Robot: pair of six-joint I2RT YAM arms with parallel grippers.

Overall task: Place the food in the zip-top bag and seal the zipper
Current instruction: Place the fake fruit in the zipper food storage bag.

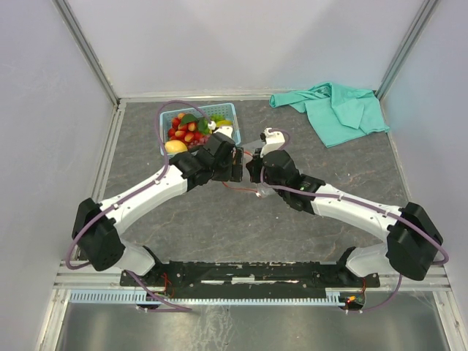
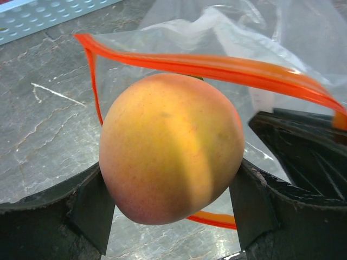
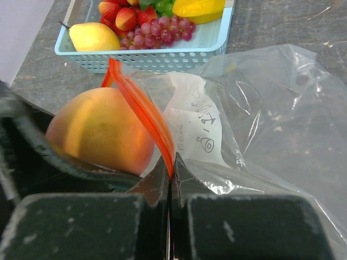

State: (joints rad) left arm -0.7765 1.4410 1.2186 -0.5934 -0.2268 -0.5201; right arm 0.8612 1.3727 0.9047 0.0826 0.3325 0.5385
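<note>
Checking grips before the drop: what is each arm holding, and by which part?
The left fingers clamp the peach by its opposite sides. The right fingers pinch the zip-top bag by its orange zipper strip at the mouth.

The basket sits at the tabletop's back left, the cloth back right. Just before the basket lies the bag — the peach, gripped in the left pincer, is at its mouth — and the right pincer nips the zipper beside it.
</note>
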